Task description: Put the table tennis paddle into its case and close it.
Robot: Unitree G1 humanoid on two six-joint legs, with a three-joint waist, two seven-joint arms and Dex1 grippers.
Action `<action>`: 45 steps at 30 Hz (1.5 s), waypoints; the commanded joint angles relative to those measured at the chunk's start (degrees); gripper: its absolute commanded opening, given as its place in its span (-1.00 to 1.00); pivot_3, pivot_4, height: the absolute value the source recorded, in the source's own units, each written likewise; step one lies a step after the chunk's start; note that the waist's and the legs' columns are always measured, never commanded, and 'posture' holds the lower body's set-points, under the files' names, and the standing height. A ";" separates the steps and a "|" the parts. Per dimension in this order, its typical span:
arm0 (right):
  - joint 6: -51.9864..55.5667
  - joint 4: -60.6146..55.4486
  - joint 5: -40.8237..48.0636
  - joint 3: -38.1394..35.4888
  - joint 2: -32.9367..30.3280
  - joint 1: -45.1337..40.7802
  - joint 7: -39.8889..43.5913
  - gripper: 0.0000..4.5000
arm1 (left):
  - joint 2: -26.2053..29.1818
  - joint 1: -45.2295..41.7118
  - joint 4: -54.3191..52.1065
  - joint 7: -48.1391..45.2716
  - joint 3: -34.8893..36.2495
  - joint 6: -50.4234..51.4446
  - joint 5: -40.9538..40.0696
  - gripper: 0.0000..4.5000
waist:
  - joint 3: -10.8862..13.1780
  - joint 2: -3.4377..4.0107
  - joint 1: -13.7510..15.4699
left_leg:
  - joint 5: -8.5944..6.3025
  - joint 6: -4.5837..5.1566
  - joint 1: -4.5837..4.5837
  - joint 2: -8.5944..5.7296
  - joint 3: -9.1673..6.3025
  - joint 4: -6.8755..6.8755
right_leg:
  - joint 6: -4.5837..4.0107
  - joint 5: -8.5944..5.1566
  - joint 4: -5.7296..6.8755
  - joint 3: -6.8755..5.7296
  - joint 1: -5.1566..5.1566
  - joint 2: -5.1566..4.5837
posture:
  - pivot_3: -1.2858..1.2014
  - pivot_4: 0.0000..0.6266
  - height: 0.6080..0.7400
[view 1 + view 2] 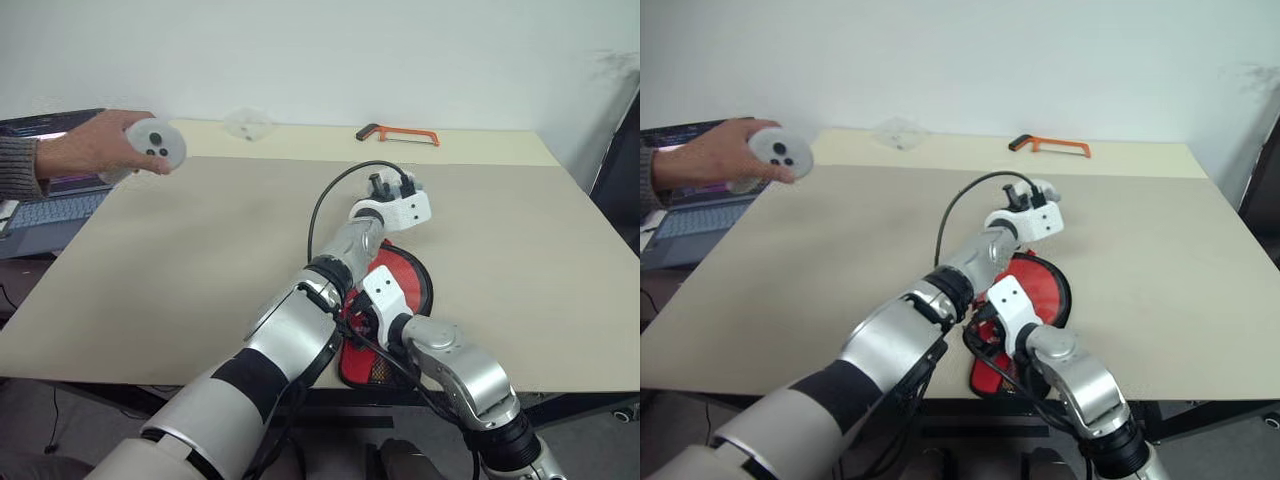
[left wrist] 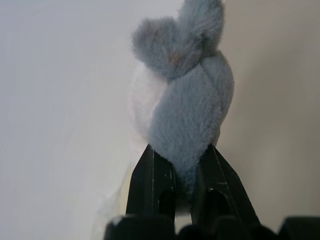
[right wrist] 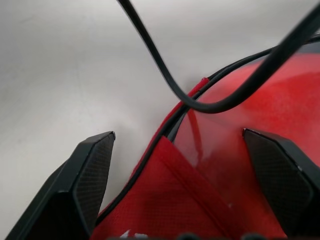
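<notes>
Table [image 1: 200, 260]: left and right stretches bare, passable. Obstacles: case [image 1: 408, 285] at bottom centre, hacksaw [image 1: 398, 133] upper centre, person's hand [image 1: 95, 148] upper left over the edge.

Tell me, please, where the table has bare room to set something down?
The table is bare right of the case, up to the hacksaw, and left of the arms. It's crowded at the near edge, around the case and right gripper.

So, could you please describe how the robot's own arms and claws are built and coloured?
Both arms are silver metal with black bands at the joints. Each wrist carries a white bracket, and a black cable loops over the left arm. The right claw has two black, textured, wedge-shaped fingers.
</notes>
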 commanded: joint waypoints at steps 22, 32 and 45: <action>1.16 4.04 0.65 0.69 0.41 0.86 -0.31 1.00 | -4.92 1.21 -1.54 -2.77 -11.11 -10.08 8.30 -0.96 | -0.51 0.00 0.62 | -0.01 -0.01 0.05 -0.02 0.05 -0.16 | 0.08 0.05 -0.38 0.00 0.14 -0.06 | 0.03 -0.52 1.00; -1.12 7.59 0.58 -0.81 -1.12 -1.61 2.17 1.00 | -1.16 4.78 -2.18 -14.95 -8.15 -14.08 4.94 0.39 | -1.15 0.02 0.51 | -0.02 -0.02 0.47 -0.02 0.05 -0.26 | -0.03 0.10 -0.59 0.02 0.53 -0.06 | 0.03 -0.52 1.00; -4.73 13.00 1.00 -3.70 -4.94 -7.50 7.13 1.00 | 8.20 4.26 -5.12 -39.42 4.07 -22.43 -10.01 0.99 | -1.11 0.04 0.37 | -0.01 0.00 0.27 -0.01 0.06 -0.30 | 0.07 0.25 -0.66 0.05 0.40 -0.05 | 0.03 -0.52 1.00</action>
